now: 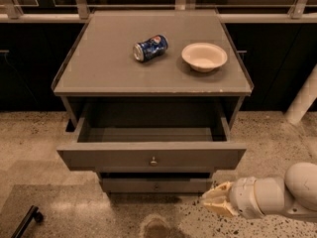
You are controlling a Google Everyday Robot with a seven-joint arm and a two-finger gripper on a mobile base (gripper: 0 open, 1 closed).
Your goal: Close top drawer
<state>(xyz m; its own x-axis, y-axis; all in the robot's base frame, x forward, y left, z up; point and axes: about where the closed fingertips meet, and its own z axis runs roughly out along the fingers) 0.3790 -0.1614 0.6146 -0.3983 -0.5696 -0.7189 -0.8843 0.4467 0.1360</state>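
The top drawer (99, 156) is pulled far out of the grey cabinet, and its deep box looks empty inside. A small round metal knob (153, 160) sits at the centre of its front. My gripper (210, 201) is low at the right, below and in front of the drawer front's right end, and touches nothing. Its pale yellow fingers (218, 191) point left and are still partly open, holding nothing. A slimmer grey drawer (124, 185) with a like knob sits just under the top drawer.
A blue Pepsi can (150, 47) lies on its side on the cabinet top (99, 68), next to a white bowl (204, 56). A white post (303, 103) stands at the right. A black object (27, 221) lies on the floor at the lower left. Dark cabinets run along the back.
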